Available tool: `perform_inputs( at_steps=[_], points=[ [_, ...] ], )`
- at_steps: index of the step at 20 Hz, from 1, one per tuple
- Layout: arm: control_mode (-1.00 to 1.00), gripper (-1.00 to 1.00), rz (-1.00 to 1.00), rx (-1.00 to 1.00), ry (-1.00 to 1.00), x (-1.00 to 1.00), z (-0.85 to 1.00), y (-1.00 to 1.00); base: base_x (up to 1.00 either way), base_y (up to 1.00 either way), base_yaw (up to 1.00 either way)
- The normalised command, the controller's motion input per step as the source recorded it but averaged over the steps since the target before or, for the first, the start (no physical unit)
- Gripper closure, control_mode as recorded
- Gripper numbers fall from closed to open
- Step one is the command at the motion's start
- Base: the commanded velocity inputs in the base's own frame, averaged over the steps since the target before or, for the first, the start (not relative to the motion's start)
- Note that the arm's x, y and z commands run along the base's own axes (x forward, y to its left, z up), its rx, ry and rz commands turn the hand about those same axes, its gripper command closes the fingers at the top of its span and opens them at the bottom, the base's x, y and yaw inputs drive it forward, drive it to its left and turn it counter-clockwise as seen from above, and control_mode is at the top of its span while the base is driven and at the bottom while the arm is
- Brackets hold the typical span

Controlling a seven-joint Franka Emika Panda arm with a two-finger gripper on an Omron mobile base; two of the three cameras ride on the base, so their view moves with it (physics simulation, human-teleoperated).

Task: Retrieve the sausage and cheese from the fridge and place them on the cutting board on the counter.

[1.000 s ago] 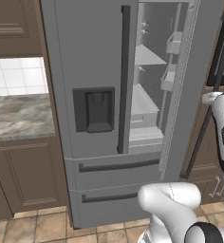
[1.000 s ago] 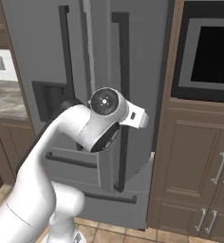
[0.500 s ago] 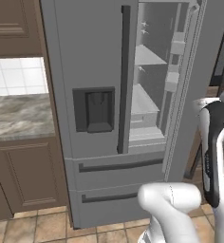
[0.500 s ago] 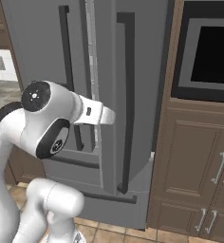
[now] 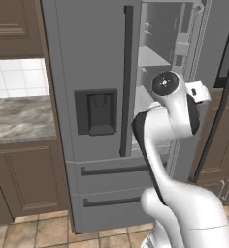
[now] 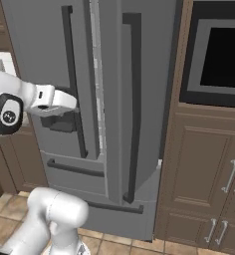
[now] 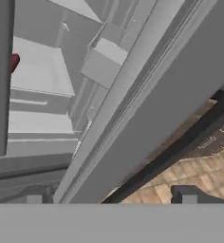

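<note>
The tall grey French-door fridge (image 5: 97, 116) stands with its right door (image 6: 132, 104) swung out and its left door shut; the long dark handles run vertically. Through the gap, pale grey shelves (image 5: 150, 58) lie level inside. In the hand view a small dark red rounded shape, the sausage (image 7: 13, 62), peeks out from behind the shut door's edge on a low shelf; so little of it shows that its long axis and the way it points cannot be told. The white arm's two-finger gripper (image 7: 109, 197) sits beside the open door's edge, its jaws spread wide and holding nothing, the two dark fingertips (image 7: 34, 198) well apart at the bottom of the hand view. To the left of the fridge, the grey-beige marbled stone worktop (image 5: 19, 118) rests on dark brown wooden cabinets (image 5: 24, 179). A dark built-in oven (image 6: 219, 55) sits right of the fridge.
</note>
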Motion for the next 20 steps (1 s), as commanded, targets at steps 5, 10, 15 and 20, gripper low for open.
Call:
perform_inputs(
  at_steps=[5,10,15,20],
  points=[
    [-1.00,-1.00,-0.33,-0.37,0.00,0.91,-0.22,0.22,0.00,0.00,0.00],
    [-1.00,-1.00,-0.26,-0.29,0.00,1.00,0.06,0.07,0.00,0.00,0.00],
    [-1.00,-1.00,-0.22,-0.19,0.05,0.58,0.12,-0.23,0.00,0.00,0.00],
    [-1.00,-1.00,-0.15,-0.09,0.15,0.00,0.04,-0.91,0.00,0.00,0.00]
  ],
)
